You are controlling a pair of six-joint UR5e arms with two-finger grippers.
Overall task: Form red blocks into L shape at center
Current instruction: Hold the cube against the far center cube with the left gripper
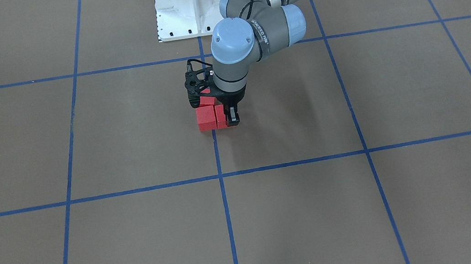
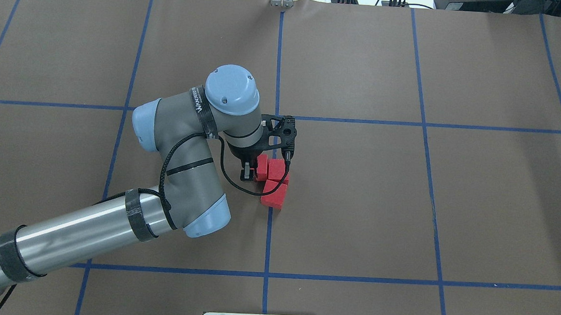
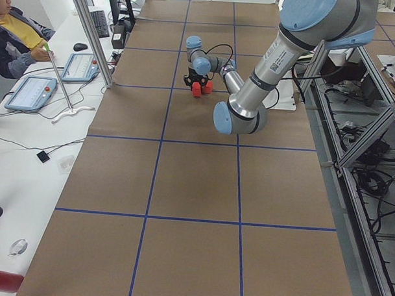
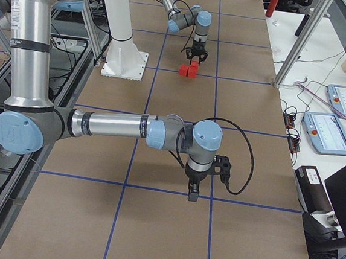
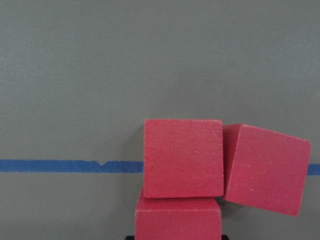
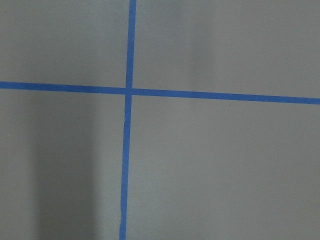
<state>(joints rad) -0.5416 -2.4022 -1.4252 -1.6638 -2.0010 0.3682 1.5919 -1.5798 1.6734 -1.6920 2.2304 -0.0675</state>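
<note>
Finishing L of red blocks point(image 2: 276, 169) mid-frame, needing one squared; straddling one with left gripper point(image 2: 258, 170); most likely gripping it, right gripper point(image 4: 192, 195) open and empty.

I record three red blocks point(image 2: 275, 169), matte and plain-faced, with no markings. The surface point(image 2: 355, 204) reads a uniform brown, ruled into squares by blue tape lines point(image 2: 359, 121). The left arm point(image 2: 183, 171) shows grey joint housings with pale blue caps point(image 2: 231, 90), a bare silver tube point(image 2: 74, 238) ringed by black bands point(image 2: 136, 214), and a black cable point(image 2: 231, 181). One wrist band bears white lettering. The base plate point(image 1: 192, 4) at the robot-side edge of the surface is white with small dark holes. The right arm point(image 4: 106, 125) carries the same grey, pale blue and silver.
</note>
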